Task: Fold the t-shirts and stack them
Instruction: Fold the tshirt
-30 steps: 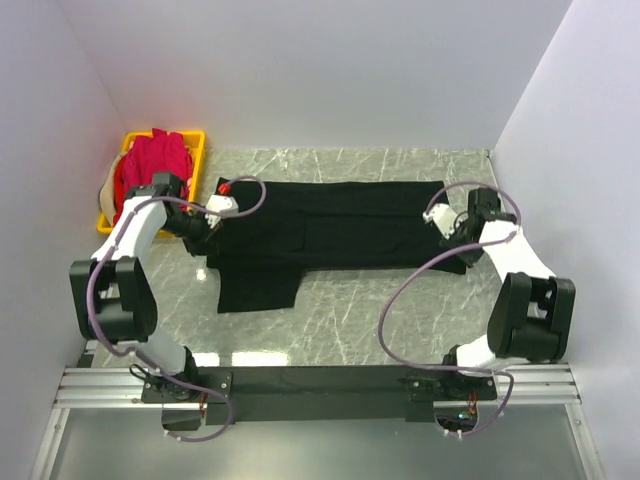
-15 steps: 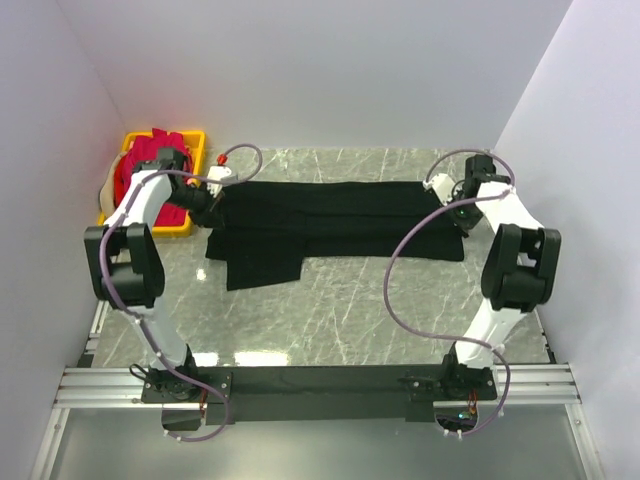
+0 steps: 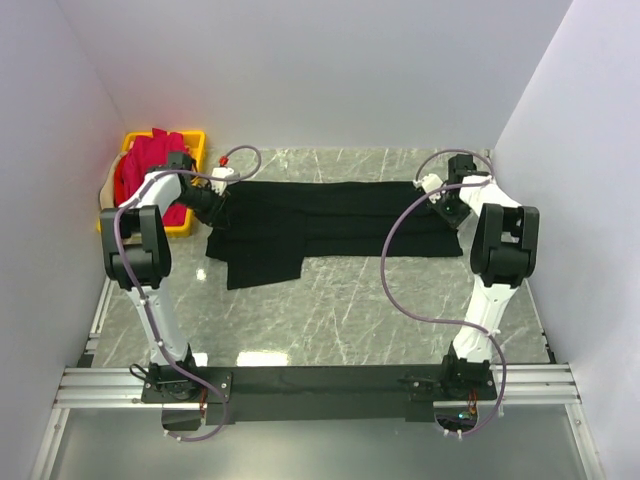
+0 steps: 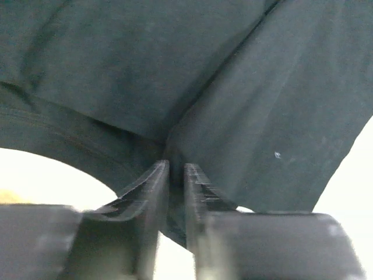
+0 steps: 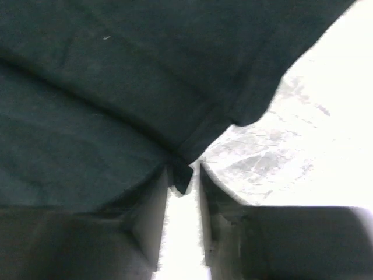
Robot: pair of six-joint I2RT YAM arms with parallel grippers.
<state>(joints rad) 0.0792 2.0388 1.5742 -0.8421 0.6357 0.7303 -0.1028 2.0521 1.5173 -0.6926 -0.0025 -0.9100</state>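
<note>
The black t-shirt point(image 3: 330, 215) lies spread flat across the far half of the marble table, one sleeve hanging toward me at the left point(image 3: 262, 265). My left gripper point(image 3: 212, 203) is at the shirt's left end. In the left wrist view it point(image 4: 176, 170) is slightly open at a fold of the black cloth point(image 4: 250, 116). My right gripper point(image 3: 447, 198) is at the shirt's right end. In the right wrist view it point(image 5: 184, 170) is slightly open at a corner of the cloth point(image 5: 105, 99), with a thin slit of light beside it. Magenta-pink t-shirts point(image 3: 148, 160) are heaped in the crate.
A yellow plastic crate point(image 3: 192, 140) stands at the far left corner, close to my left arm. White walls close in the table at the back and on both sides. Bare marble point(image 3: 380, 310) lies between the shirt and the arm bases.
Both arms have reached farther toward the back wall and carried the shirt's two ends with them. The shirt now lies farther back and straighter.
</note>
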